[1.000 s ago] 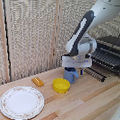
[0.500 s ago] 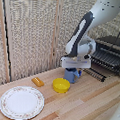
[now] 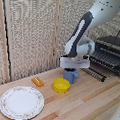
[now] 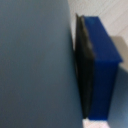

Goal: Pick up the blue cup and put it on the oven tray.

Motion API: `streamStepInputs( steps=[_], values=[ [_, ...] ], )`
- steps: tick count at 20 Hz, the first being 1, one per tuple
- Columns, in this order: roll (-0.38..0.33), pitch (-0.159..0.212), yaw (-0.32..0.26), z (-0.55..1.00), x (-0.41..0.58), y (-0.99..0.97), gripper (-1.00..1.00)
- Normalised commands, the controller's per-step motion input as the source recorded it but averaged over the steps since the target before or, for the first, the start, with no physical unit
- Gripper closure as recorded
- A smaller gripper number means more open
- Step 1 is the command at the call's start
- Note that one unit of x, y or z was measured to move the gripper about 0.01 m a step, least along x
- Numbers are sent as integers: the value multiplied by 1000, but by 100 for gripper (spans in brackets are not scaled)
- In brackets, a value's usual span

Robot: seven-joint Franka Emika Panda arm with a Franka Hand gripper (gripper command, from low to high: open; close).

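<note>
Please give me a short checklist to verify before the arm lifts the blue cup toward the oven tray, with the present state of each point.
1. Claw is down at the blue cup: ok.
2. Claw is shut firmly on the cup: cannot tell; the wrist view is filled by blurred blue and dark surfaces.
3. Yellow bowl sits close beside the cup and may be bumped: not ok.
4. Oven tray bars look free of objects: ok.
5. White plate lies away from the path: ok.

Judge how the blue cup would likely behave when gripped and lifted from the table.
The blue cup looks small and rigid, so probably light and stiff. Its smooth wall may be slippery. Standing upright beside the yellow bowl, it might tip if nudged. The gripper sits right over it.
</note>
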Motion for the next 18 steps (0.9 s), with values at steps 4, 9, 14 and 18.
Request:
streamStepInputs(
  steps=[4, 9, 14, 18],
  values=[
    [-4, -19, -33, 426, 21, 0, 100],
    [-14, -30, -139, 991, 107, -21, 100],
    [-73, -1, -203, 963, 319, -8, 100],
    [-94, 0, -234, 823, 371, -118, 100]
  ],
)
